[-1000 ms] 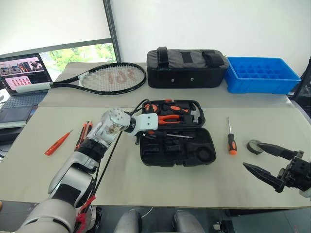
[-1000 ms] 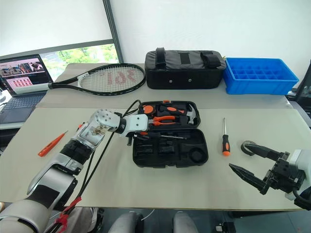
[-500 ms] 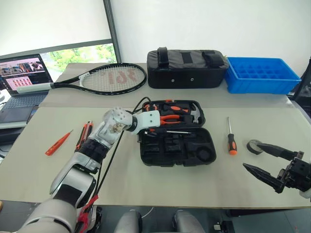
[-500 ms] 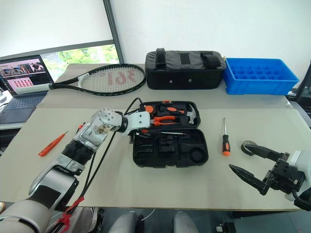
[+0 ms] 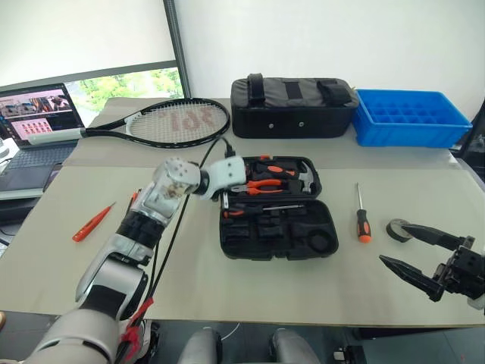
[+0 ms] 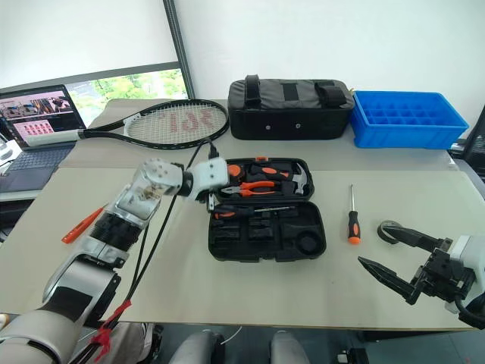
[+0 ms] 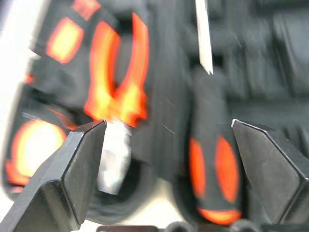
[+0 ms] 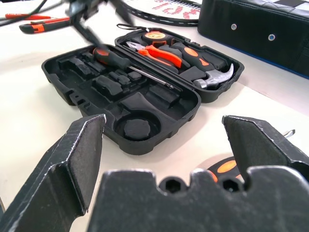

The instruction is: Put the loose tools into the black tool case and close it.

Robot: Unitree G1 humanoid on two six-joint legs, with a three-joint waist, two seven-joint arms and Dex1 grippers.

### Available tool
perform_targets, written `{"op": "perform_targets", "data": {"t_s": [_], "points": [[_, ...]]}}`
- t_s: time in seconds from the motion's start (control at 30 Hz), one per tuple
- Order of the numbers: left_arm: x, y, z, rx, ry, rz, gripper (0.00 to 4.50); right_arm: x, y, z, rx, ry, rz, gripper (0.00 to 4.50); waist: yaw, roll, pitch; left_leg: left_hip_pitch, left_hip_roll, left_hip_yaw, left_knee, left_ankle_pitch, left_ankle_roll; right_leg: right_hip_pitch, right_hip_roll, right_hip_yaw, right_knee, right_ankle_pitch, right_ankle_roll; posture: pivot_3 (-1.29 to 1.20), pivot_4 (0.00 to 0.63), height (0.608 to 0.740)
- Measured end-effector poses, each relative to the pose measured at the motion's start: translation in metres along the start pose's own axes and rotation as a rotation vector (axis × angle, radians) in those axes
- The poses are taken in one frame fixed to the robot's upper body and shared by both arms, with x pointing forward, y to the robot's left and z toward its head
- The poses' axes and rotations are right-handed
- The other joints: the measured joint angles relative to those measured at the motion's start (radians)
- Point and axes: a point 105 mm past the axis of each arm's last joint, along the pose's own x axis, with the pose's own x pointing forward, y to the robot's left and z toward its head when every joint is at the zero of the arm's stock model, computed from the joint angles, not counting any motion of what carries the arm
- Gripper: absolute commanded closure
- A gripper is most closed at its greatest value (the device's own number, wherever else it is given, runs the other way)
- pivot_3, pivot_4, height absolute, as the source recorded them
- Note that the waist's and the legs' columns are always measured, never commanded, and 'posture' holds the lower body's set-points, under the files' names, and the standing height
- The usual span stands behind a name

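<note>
The black tool case [image 5: 276, 214] lies open mid-table, a screwdriver [image 5: 261, 209] inside near its hinge. At its 3 o'clock lie another screwdriver [image 5: 362, 217] and tape roll [image 5: 396, 227]; at 9 o'clock, the utility knife [image 5: 133, 202] and orange tester [image 5: 92, 223].

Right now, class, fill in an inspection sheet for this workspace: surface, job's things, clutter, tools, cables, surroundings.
Surface: beige table, flat.
Job's things: black tool case lies open; one screwdriver inside it; another screwdriver and tape roll lie to its right; tester screwdriver and utility knife to its left.
Clutter: tennis racket, black fabric bag, blue tray.
Tools: left tool open over the case; right tool open, by the tape roll.
Cables: black cable along the left arm.
Surroundings: laptop, window.
</note>
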Motion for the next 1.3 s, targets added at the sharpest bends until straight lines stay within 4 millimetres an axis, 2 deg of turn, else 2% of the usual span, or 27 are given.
{"op": "perform_targets", "data": {"t_s": [0.07,0.13,0.27,0.33,0.5,0.6,0.9,1.03,1.13,1.2,1.23,1.3], "points": [[0.006,0.003,0.021,-0.039,-0.125,0.017,1.57,0.001,0.000,0.000,0.002,-0.005,-0.003,0.00,0.003,0.001,0.000,0.000,-0.001,-0.001,0.001,0.000,0.000,0.000,0.000,0.000,0.000,0.000,0.001,0.00,0.150,0.707],[0.017,-0.003,0.025,-0.077,-0.181,-0.010,2.32,0.001,0.000,-0.001,0.005,-0.008,-0.009,0.00,0.002,0.002,-0.001,0.000,-0.001,-0.001,0.001,0.000,0.000,0.001,0.000,0.001,0.000,0.000,0.001,0.00,0.150,0.707],[0.033,-0.018,0.016,-0.176,-0.224,-0.065,3.77,0.001,0.000,-0.001,0.008,-0.008,-0.016,0.00,-0.007,0.002,-0.001,0.000,0.000,-0.001,0.000,0.000,0.000,0.000,0.001,0.001,0.002,0.000,0.001,0.00,0.150,0.707],[0.040,-0.027,0.002,-0.233,-0.215,-0.092,4.44,0.000,0.000,-0.002,0.011,-0.009,-0.018,0.00,-0.009,0.001,-0.001,0.002,-0.001,-0.001,0.001,0.000,0.000,0.000,0.001,0.002,0.006,-0.001,0.001,0.00,0.150,0.707],[0.048,-0.034,-0.029,-0.215,-0.097,-0.076,4.44,0.000,0.001,-0.003,0.011,-0.007,-0.017,0.00,-0.008,0.001,-0.001,0.002,-0.001,-0.001,0.002,0.000,0.000,0.000,0.001,0.002,0.007,-0.001,0.001,0.00,0.150,0.707],[0.052,-0.036,-0.030,-0.131,-0.062,-0.086,4.44,0.000,0.001,-0.003,0.004,-0.004,-0.013,0.00,-0.008,0.002,-0.002,0.003,-0.001,-0.001,0.002,0.000,0.000,0.001,0.001,0.002,0.007,-0.001,0.001,0.00,0.150,0.707],[0.057,-0.038,-0.036,-0.040,-0.034,-0.064,4.44,0.004,-0.001,-0.010,0.012,0.023,-0.019,0.00,-0.009,0.003,-0.007,0.006,-0.001,-0.001,0.003,0.000,0.000,0.003,0.001,0.003,0.008,-0.001,0.002,0.00,0.150,0.707],[0.056,-0.031,-0.037,-0.157,-0.083,0.004,4.44,0.024,-0.028,-0.017,-0.003,0.145,-0.166,0.00,-0.015,0.004,-0.007,0.006,-0.001,0.000,0.005,0.001,0.000,0.002,0.001,0.004,0.011,-0.001,0.002,0.00,0.150,0.707],[0.046,-0.026,-0.039,-0.259,-0.145,0.032,4.44,0.041,-0.039,-0.017,-0.003,0.166,-0.213,0.00,-0.021,0.003,-0.007,0.003,0.000,-0.001,0.005,0.001,0.000,-0.001,0.003,0.003,0.011,-0.001,0.002,0.00,0.150,0.707],[0.030,-0.017,-0.032,-0.288,-0.222,0.065,3.94,0.054,-0.049,-0.013,0.017,0.153,-0.238,0.00,-0.031,0.004,-0.005,0.000,0.001,-0.001,0.004,0.001,0.000,-0.005,0.004,0.004,0.012,0.000,0.001,0.00,0.150,0.707],[0.016,-0.009,-0.025,-0.301,-0.280,0.083,3.76,0.062,-0.055,-0.012,0.042,0.156,-0.252,0.00,-0.034,0.004,-0.005,0.000,0.001,-0.001,0.004,0.001,0.000,-0.006,0.004,0.003,0.012,0.000,0.000,0.00,0.150,0.707],[-0.009,0.002,-0.007,-0.277,-0.365,0.100,2.98,0.069,-0.062,-0.015,0.077,0.197,-0.274,0.00,-0.030,0.006,-0.006,0.002,0.001,-0.002,0.003,0.001,0.000,-0.006,0.003,0.003,0.013,0.004,-0.006,0.00,0.150,0.707]]}}
